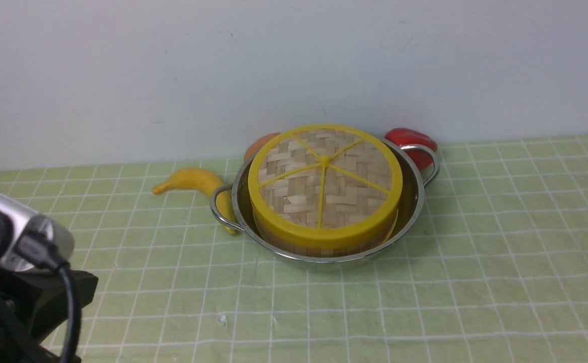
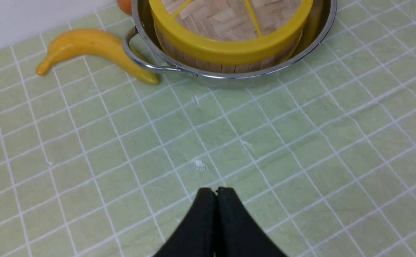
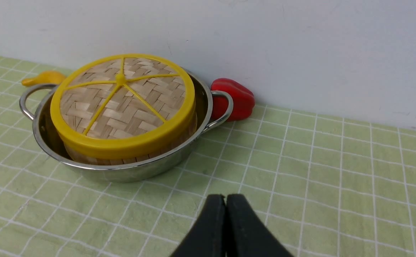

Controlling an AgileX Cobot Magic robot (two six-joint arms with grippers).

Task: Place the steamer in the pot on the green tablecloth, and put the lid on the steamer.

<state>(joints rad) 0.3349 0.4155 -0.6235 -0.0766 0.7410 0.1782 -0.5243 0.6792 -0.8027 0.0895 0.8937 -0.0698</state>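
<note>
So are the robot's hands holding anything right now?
Left gripper: jaws closed, holding nothing, above the green tablecloth.
Right gripper: jaws closed, holding nothing.

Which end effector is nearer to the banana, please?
Left. The left end effector is on the same side of the pot as the banana; the right end effector faces it from across the pot.

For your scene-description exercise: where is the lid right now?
In the front view the lid sits centred on the steamer inside the pot, banana on its left, red pepper behind-right.
</note>
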